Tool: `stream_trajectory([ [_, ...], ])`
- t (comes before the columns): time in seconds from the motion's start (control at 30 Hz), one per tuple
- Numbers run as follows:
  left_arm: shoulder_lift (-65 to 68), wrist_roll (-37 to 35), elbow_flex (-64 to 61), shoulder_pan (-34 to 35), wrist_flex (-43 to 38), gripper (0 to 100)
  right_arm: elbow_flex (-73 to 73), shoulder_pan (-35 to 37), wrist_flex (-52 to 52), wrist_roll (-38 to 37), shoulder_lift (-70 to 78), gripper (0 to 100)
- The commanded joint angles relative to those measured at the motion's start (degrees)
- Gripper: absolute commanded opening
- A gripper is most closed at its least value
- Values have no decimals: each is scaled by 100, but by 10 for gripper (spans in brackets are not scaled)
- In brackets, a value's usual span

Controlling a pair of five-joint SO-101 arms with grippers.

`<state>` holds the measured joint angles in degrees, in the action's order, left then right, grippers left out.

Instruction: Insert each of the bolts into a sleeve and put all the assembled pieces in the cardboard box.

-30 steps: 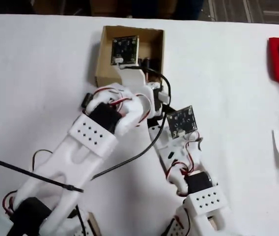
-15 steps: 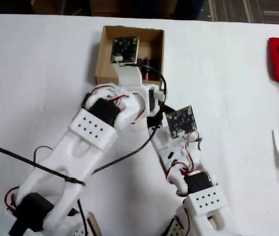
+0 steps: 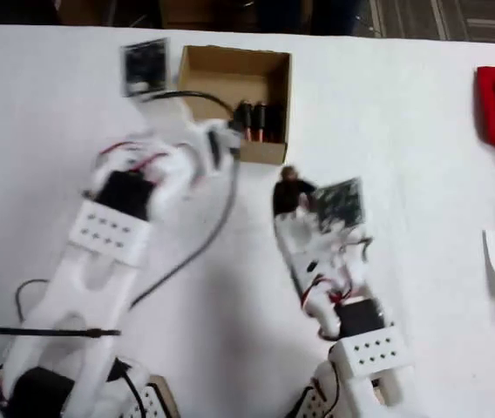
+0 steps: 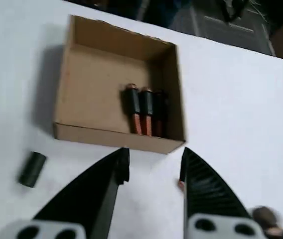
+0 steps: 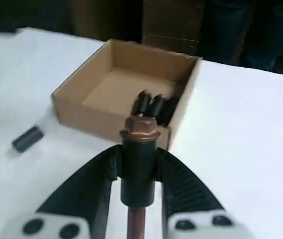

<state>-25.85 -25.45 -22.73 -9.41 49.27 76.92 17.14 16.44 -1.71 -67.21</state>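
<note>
Stock: apparently three assembled pieces (image 4: 144,112) in the cardboard box (image 4: 116,139), just ahead of my left end effector (image 4: 151,167), which is open and empty. My right end effector (image 5: 137,167) grips a sleeved bolt (image 5: 139,149), short of the box, not yet deposited. One loose sleeve (image 4: 32,169), beside my left end effector, likely awaits a bolt.

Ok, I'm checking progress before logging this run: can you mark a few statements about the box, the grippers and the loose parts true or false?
1. The right gripper holds a bolt seated in a sleeve. True.
2. The cardboard box is empty. False: assembled pieces lie inside against one wall.
3. The left gripper is shut on a sleeve. False: it is open and holds nothing.
4. A loose sleeve lies on the table outside the box. True.
</note>
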Motion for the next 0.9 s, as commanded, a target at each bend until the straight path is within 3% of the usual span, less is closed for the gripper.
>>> stream_trajectory([
  [0.0, -158, 721, -479, 923, -18, 173, -1820, -251, 787, 132, 418, 22],
  [0.13, 62, 1363, -1393, 1512, -422, 173, -3622, -233, 1305, 176, 2097, 22],
  [0.23, 176, 1890, -2132, 1697, -1196, 173, -5222, -233, 1648, 185, 3785, 22],
  [0.53, 914, 1943, -3371, 1705, -3358, 172, -11103, -48, 3116, 668, 9086, 22],
  [0.7, 1749, 1952, -2888, 1714, -3429, 172, -14655, 119, 3802, 677, 11644, 22],
  [0.87, 2163, 1952, -2264, 1749, -2725, 172, -16668, 356, 4127, 677, 13446, 22],
])
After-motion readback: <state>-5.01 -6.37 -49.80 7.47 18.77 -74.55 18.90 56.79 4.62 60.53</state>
